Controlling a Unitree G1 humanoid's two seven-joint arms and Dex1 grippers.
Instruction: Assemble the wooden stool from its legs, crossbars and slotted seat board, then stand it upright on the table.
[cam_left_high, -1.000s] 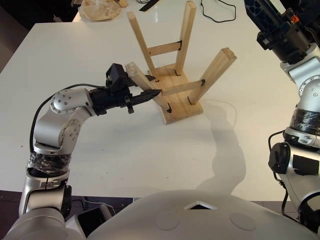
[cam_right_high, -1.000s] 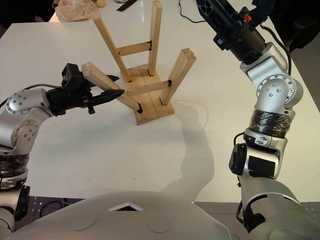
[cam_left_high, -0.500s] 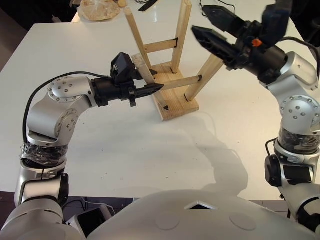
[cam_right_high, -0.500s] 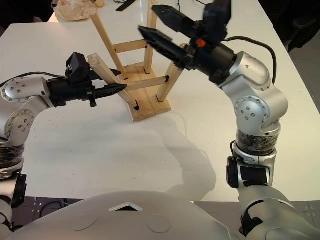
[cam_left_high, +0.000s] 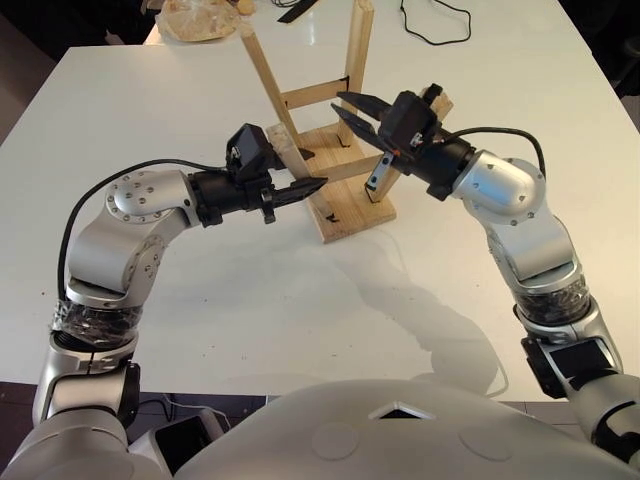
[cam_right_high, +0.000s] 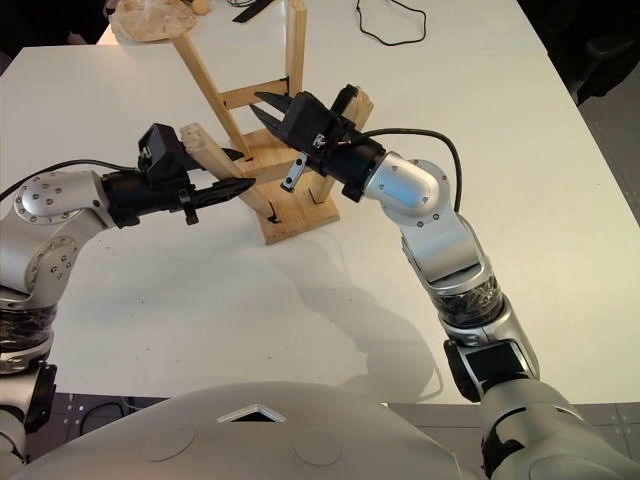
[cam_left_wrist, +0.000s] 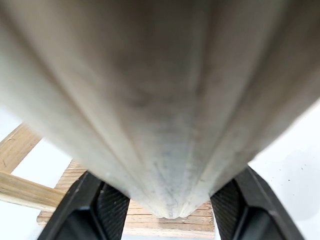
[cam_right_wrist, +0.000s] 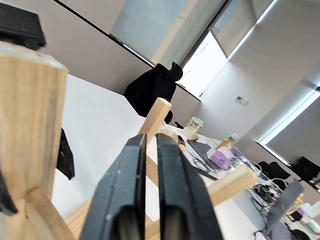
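On the head camera I see the stool (cam_left_high: 345, 168) upside down at the far middle of the white table (cam_left_high: 200, 320). It is pale wood, with the seat board (cam_left_high: 350, 215) down on the surface, four splayed legs pointing up, and crossbars between them. A crumpled bag (cam_left_high: 200, 15) and a black cable (cam_left_high: 435, 22) lie at the far edge. My left arm is bent at the elbow, its forearm pointing right, and the left gripper (cam_left_high: 310, 187) is clamped on the near-left leg (cam_left_high: 285, 150). My right arm bends in from the right. The right gripper (cam_left_high: 350, 100) sits among the legs, just beside the far crossbar (cam_left_high: 315, 95).

On the left wrist camera, that leg is wedged between the black fingers (cam_left_wrist: 97, 210), with the seat board beyond it on the white surface.

On the right wrist camera, the fingers (cam_right_wrist: 125, 200) lie side by side with only a slit between them, holding nothing. A leg end (cam_right_wrist: 25, 110) is close by. Beyond it I see the table, a grey wall, bright windows and a dark chair (cam_right_wrist: 155, 82).
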